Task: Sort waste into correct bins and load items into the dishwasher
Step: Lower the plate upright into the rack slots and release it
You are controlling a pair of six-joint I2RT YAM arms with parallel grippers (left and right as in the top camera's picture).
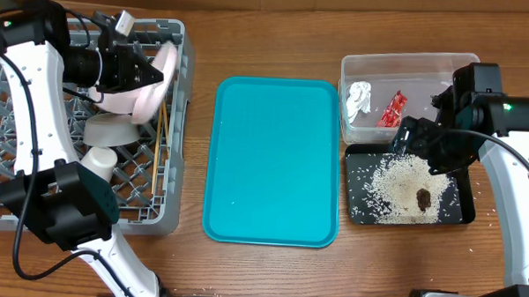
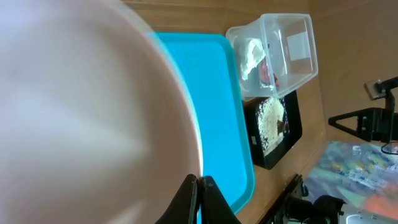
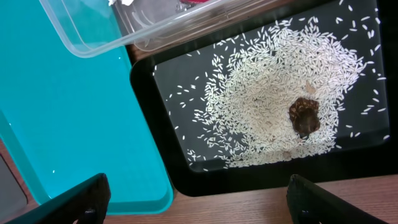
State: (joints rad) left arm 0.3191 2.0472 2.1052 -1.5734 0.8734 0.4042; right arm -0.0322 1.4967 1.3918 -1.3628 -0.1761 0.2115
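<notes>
1. The counter [image 1: 277, 34] is plain brown wood, with a teal tray [image 1: 275, 162] lying flat and bare in the middle of it.
2. The grey dish rack [image 1: 171, 163] sits at the left end. A white cup [image 1: 99, 163] and chopsticks [image 1: 162, 132] are in it.
3. The left end effector [image 1: 152, 74] is clamped on the rim of a pinkish plate [image 1: 147, 96], which it holds tilted over the rack. Its wrist view is mostly that plate, with the fingers pinched together at the edge.
4. At the right end, the clear tub [image 1: 408, 65] holds the white tissue [image 1: 358, 98] and the red wrapper [image 1: 392, 110].
5. Just below it and almost touching is the black tray [image 1: 461, 208], with rice [image 1: 391, 179] spread out and a brown lump [image 1: 423, 199] sitting in the rice.
6. The right end effector [image 1: 423, 141] hangs over the black tray with its fingers wide apart and nothing in them.
7. Room-wise, a black stand [image 2: 367, 121] shows past the counter edge. The rest is too blurry to tell.
</notes>
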